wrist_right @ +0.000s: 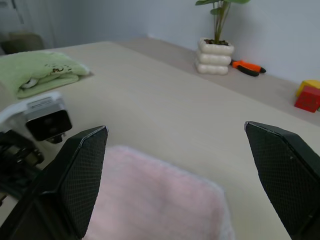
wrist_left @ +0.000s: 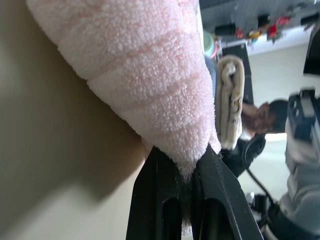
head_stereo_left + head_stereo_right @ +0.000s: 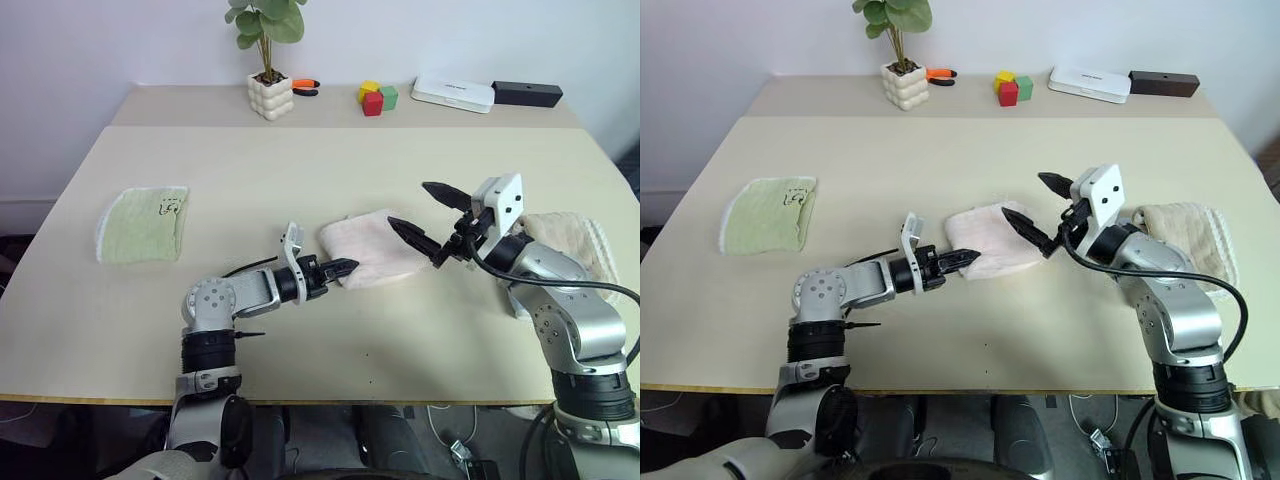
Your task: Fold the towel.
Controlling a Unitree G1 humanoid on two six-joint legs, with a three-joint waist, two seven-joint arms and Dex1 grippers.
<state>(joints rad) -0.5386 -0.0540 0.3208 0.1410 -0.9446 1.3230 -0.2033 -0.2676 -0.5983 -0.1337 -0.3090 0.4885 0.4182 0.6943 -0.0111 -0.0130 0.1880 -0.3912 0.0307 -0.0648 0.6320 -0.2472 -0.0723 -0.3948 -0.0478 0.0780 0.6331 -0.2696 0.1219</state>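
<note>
From my head cameras, the towel (image 3: 372, 249) lies folded near the middle of the table (image 3: 300, 170), between my two arms. My left gripper (image 3: 343, 267) has its fingers pinched together on the towel's near left corner. My right gripper (image 3: 430, 218) hangs above the towel's right edge with its jaws spread wide — nothing between them. A green towel (image 3: 142, 224) lies well off to the left, and a cream towel (image 3: 575, 240) sits just behind my right arm.

From my left wrist, the two black fingers (image 2: 156, 200) clamp a tip of the pink terry, which bulges out from between them; the cream towel (image 2: 227, 100) shows beyond, and what looks like a person (image 2: 260, 116) past the table's edge, though that part is blurred.

From my right wrist, the fingers (image 1: 82, 175) stand far apart over the pink towel (image 1: 155, 200) without touching it. My left wrist's camera (image 1: 42, 119) sits beside it, and a potted plant (image 1: 215, 50) stands at the far side.
</note>
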